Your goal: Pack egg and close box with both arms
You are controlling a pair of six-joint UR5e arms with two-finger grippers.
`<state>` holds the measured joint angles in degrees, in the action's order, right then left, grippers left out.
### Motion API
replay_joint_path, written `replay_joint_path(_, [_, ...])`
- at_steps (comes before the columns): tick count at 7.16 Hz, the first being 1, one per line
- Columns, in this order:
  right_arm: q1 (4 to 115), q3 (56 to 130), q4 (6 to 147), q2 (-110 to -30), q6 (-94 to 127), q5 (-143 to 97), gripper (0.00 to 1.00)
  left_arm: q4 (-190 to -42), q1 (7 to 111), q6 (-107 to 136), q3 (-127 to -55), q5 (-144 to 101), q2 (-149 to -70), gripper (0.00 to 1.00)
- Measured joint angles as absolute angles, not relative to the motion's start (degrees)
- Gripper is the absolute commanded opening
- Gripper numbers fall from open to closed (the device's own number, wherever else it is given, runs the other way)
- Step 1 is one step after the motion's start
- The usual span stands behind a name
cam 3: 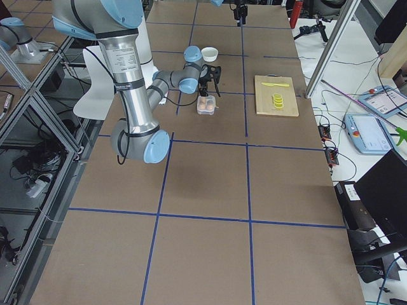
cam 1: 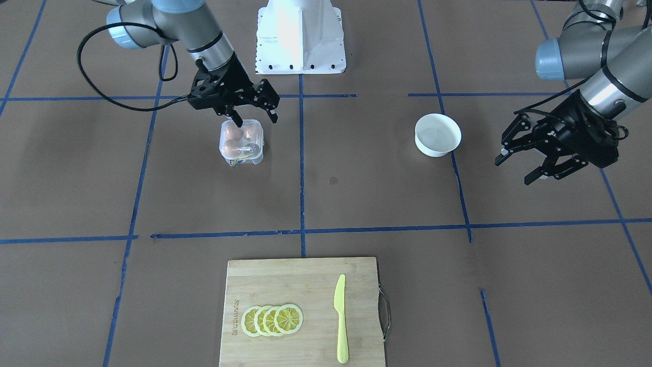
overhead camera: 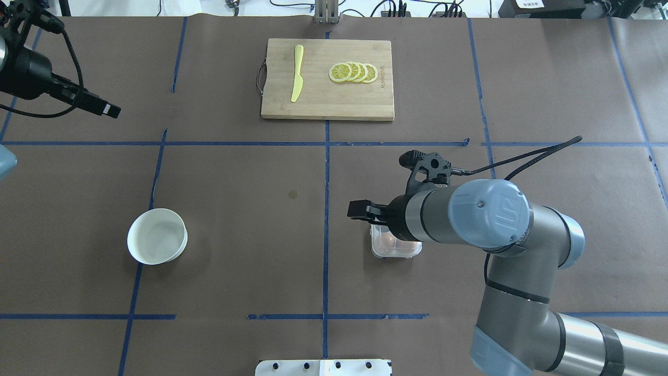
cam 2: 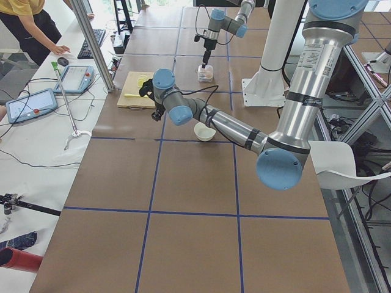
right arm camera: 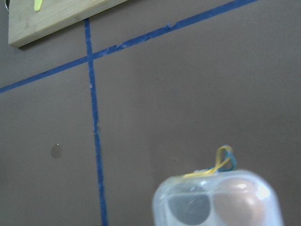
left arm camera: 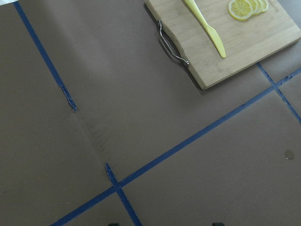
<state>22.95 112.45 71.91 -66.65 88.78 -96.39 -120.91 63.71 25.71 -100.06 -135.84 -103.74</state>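
This was a robotics lab: a long table (cam 2: 195, 183) papered brown and gridded with blue tape (cam 2: 153, 213), flanked by metal frame posts (cam 2: 93, 46), with touchscreen control tablets (cam 2: 30, 105) on a side bench (cam 2: 36, 146) and a person (cam 2: 24, 21) standing by.

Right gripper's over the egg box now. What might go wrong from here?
1. The right gripper, open, has both fingers still above the box, while the left gripper hangs far off by the bowl: unheld, the box may tip or slide.
2. The wire at its edge could snag.
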Motion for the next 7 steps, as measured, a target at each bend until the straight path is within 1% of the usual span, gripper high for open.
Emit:
replay_joint_path(2, [23.13,115.81,76.75,-65.16,89.01,-95.32,1.0,-120.94,63.85,25.44,-100.0,-135.87,-103.66,0.73])
replay_joint_path(3, [24.69,116.84,77.4,-66.23,88.97,-95.84,1.0,-120.92,64.44,23.99,-99.86,-135.88,-103.19,0.73])
replay_joint_path(5, [32.32,118.1,77.78,-72.4,86.46,-103.04,1.0,-120.84,67.72,16.6,-98.79,-135.97,-100.64,0.74])
replay_joint_path(6, [38.55,118.03,77.78,-76.25,80.54,-108.66,1.0,-120.79,70.17,12.44,-97.68,-135.96,-99.33,0.96])
replay_joint_path(7, [46.62,117.07,77.87,-80.86,69.82,-114.48,1.0,-120.77,73.5,7.4,-95.75,-135.89,-98.63,1.0])
